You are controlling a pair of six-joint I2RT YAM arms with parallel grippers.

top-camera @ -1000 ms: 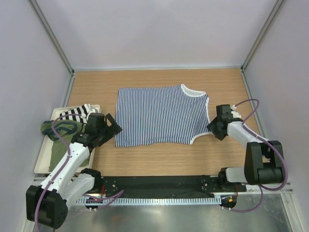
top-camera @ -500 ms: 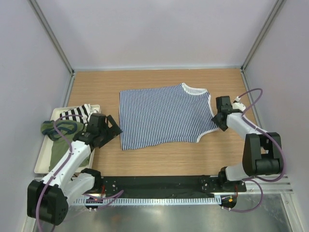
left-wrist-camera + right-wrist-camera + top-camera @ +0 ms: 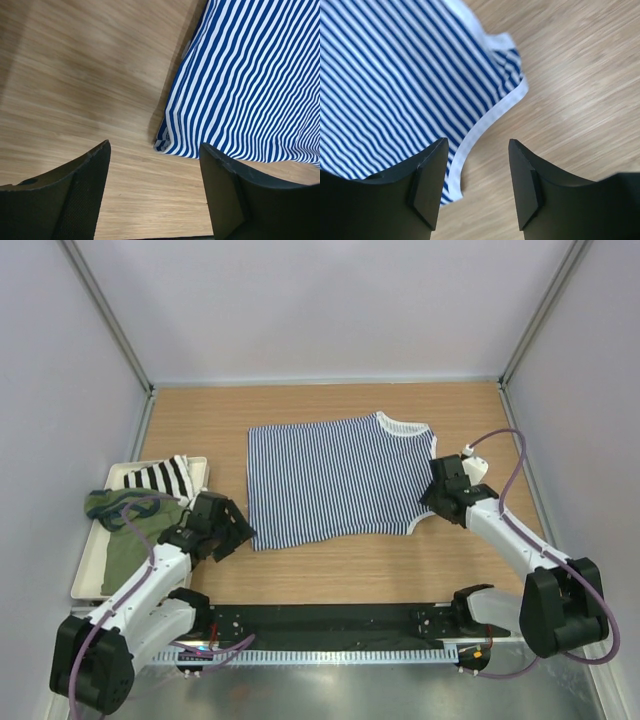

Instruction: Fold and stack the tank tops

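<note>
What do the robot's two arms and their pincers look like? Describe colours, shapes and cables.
The left arm and right arm have white links joined by chunky black joints. A thin purple cable loops along each one. The left pincer and right pincer each have two broad, black, wedge-shaped fingers with a finely textured inner face.

Two striped garments (image 3: 335,480) (image 3: 160,477), one olive garment (image 3: 125,550), one tray (image 3: 88,575).

On the wooden surface (image 3: 200,430), a striped tank top (image 3: 330,480) is spread flat at centre; a white tray (image 3: 88,568) is placed at the left edge.
</note>
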